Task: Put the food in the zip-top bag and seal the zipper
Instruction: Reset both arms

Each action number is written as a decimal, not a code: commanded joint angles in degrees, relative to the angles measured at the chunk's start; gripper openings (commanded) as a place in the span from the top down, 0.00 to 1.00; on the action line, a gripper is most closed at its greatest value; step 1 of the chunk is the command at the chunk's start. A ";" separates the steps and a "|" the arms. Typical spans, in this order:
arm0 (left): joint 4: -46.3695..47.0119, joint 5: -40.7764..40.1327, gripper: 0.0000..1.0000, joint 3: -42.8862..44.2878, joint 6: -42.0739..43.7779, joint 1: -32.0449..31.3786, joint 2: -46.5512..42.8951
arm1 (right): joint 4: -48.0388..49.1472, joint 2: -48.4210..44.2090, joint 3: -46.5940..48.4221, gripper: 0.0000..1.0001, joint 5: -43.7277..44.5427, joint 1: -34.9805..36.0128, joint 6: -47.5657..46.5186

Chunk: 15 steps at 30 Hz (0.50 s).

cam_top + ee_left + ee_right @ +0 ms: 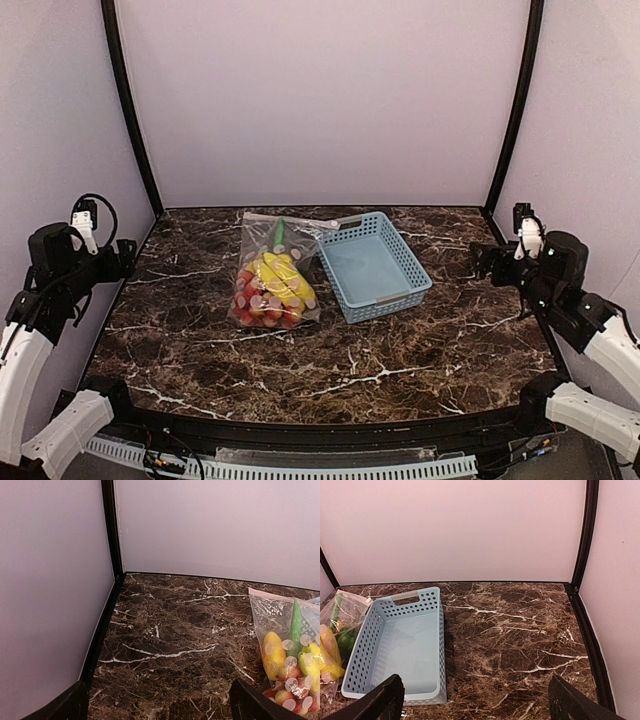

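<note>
Zip-top bag (272, 282) lies far from all fingers (257, 707).

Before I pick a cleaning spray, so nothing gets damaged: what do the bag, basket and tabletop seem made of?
Bag: thin clear plastic film, glossy; the food shows through. Basket: rigid light-blue plastic, matte, moulded holes. Tabletop: dark marble look with white veins, possibly printed laminate.
</note>
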 commanded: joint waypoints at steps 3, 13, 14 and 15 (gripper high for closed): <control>-2.79 -1.82 0.01 -0.13 -0.28 0.16 1.82 | 5.74 -5.07 -4.72 0.01 3.45 -0.40 -1.95; -2.38 -0.44 0.01 -0.76 -0.87 0.16 0.76 | 4.95 -4.81 -5.14 0.01 3.52 -0.37 -1.23; -2.60 -0.59 0.01 -0.62 -0.88 0.15 0.62 | 4.89 -4.77 -5.08 0.01 3.52 -0.40 -1.23; -2.67 -0.92 0.01 -0.59 -0.86 0.20 0.47 | 4.95 -4.62 -5.04 0.01 3.52 -0.36 -1.31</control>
